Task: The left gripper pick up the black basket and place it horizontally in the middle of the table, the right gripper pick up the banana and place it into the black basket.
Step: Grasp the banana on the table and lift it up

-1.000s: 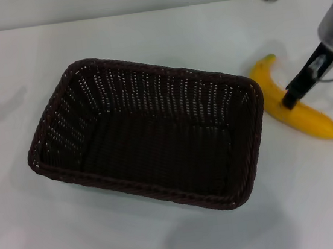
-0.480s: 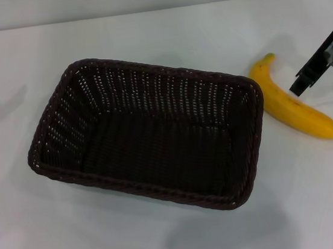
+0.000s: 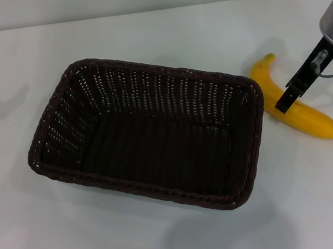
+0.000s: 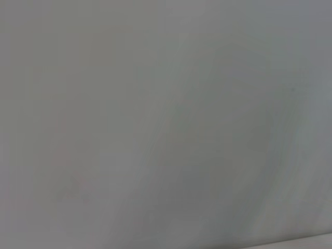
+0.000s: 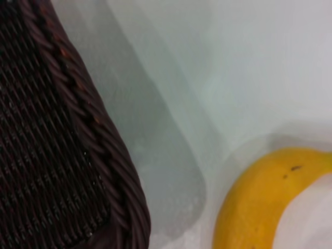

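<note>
My right jaws (image 3: 287, 100) hang low over the middle of the banana (image 3: 295, 108); only one dark finger shows in the head view, so I cannot tell if they are apart or together. My left jaws are not in any view, and the left wrist view gives only a plain grey surface.

On the white bench (image 3: 143, 30) I count one black basket (image 3: 149, 132) and one banana. The basket lies in the middle, its long side across and a little turned, open side up, with nothing inside. The banana lies flat on the bench just beside the basket's right end, its stem near the rim. In the right wrist view the braided rim (image 5: 111, 166) and the banana (image 5: 254, 202) are apart, with bare bench (image 5: 171, 155) between them.
</note>
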